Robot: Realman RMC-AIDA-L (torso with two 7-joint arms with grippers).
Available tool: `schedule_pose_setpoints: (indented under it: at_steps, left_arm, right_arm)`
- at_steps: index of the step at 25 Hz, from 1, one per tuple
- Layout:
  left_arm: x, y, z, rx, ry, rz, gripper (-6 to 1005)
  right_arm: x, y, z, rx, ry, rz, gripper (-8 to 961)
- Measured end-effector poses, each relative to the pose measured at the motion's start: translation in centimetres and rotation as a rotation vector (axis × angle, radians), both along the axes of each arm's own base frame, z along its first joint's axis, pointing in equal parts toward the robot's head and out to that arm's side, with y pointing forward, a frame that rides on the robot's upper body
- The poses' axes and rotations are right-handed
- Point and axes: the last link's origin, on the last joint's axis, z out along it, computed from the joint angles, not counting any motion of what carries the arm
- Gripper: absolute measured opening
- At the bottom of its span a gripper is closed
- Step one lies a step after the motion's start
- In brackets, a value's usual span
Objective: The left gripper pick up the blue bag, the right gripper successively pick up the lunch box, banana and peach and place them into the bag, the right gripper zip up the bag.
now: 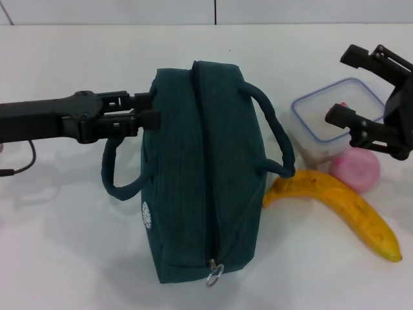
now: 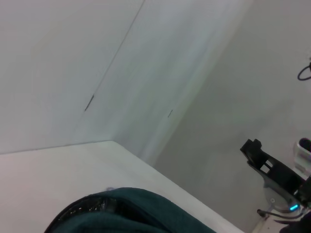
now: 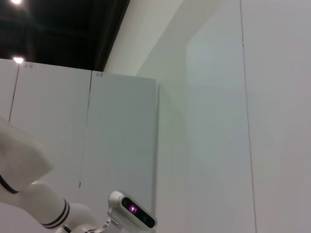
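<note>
On the white tabletop (image 1: pixel 71 245) the blue bag (image 1: pixel 203 181) lies with its zip running along the top and apparently shut, the ring pull (image 1: pixel 215 276) at the near end. The left hand (image 1: pixel 143 111) reaches in from the side, its fingers closed at the bag's upper corner, just above one loop handle (image 1: pixel 118 174); whether it pinches fabric or only touches it I cannot tell. The right hand (image 1: pixel 348 87) hovers with fingers spread wide over the lunch box (image 1: pixel 329 119), holding nothing, with the peach (image 1: pixel 355 169) just beside the box and the banana (image 1: pixel 348 210) near the bag's other handle. The main risk, as I judge it, is that a closed zip leaves no opening for the food, so anything lowered would slide off the fabric. A shallow corner pinch could also slip, letting the bag sag or tip. Descending on the box, a finger might nudge the peach and roll it away.
</note>
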Motion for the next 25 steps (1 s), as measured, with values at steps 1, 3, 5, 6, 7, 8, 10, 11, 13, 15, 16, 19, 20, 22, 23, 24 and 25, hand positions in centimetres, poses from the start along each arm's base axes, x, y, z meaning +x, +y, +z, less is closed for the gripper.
schedule_pose_setpoints:
  at_steps: [1,3,5,6,7,8,10,11,13,15,16,19,20,22,23,24,25]
  left_arm:
    - [0.0,0.0,-0.1,-0.006,-0.003,0.009,732]
    - [0.1,0.1,-0.2,-0.018,-0.008,0.027,732]
    - [0.3,0.2,-0.3,-0.039,-0.019,0.049,732]
    - [0.4,0.2,-0.4,-0.048,-0.025,0.058,733]
    - [0.6,0.3,-0.6,-0.062,-0.034,0.071,733]
    - [0.6,0.3,-0.6,-0.062,-0.034,0.071,733]
    - [0.8,0.5,-1.1,-0.062,-0.029,0.081,733]
    - [0.8,0.6,-1.3,-0.059,-0.024,0.087,732]
    - [0.7,0.8,-1.9,-0.049,-0.006,0.106,731]
    - [0.7,1.0,-2.6,-0.040,0.007,0.123,731]
    - [0.7,1.0,-2.9,-0.038,0.010,0.127,730]
    - [0.7,1.2,-3.4,-0.028,0.020,0.131,729]
    - [0.7,1.2,-3.4,-0.025,0.023,0.133,729]
    - [0.6,1.3,-3.5,-0.015,0.028,0.138,728]
    - [0.6,1.4,-3.4,-0.012,0.028,0.139,728]
    - [0.6,1.4,-3.4,-0.009,0.028,0.140,727]
    - [0.6,1.5,-3.4,-0.007,0.027,0.140,727]
  right_arm:
    - [0.0,0.0,0.0,0.000,0.001,0.000,856]
    - [0.0,0.0,0.0,-0.001,0.001,-0.002,856]
    - [0.0,0.0,0.0,-0.001,0.001,-0.003,856]
    - [0.0,0.0,-0.1,-0.001,0.001,-0.003,856]
    - [0.0,0.0,-0.1,-0.002,0.001,-0.002,856]
    - [0.0,0.0,-0.1,-0.002,0.002,-0.002,856]
    - [0.0,-0.1,-0.1,-0.004,0.004,-0.001,856]
    - [0.0,-0.1,-0.1,-0.004,0.005,-0.001,856]
    - [0.0,-0.1,-0.1,-0.006,0.006,-0.002,856]
    - [0.0,-0.1,-0.1,-0.006,0.006,-0.003,856]
    - [0.1,-0.1,-0.1,-0.006,0.005,-0.003,856]
    - [0.1,-0.1,0.0,-0.007,0.005,-0.004,856]
    - [0.1,-0.1,0.0,-0.007,0.005,-0.004,856]
    - [0.1,-0.1,-0.1,-0.007,0.004,-0.006,856]
    - [0.1,-0.1,0.0,-0.007,0.004,-0.006,856]
    - [0.1,-0.1,0.0,-0.006,0.004,-0.007,856]
    - [0.1,0.0,0.0,-0.006,0.003,-0.007,856]
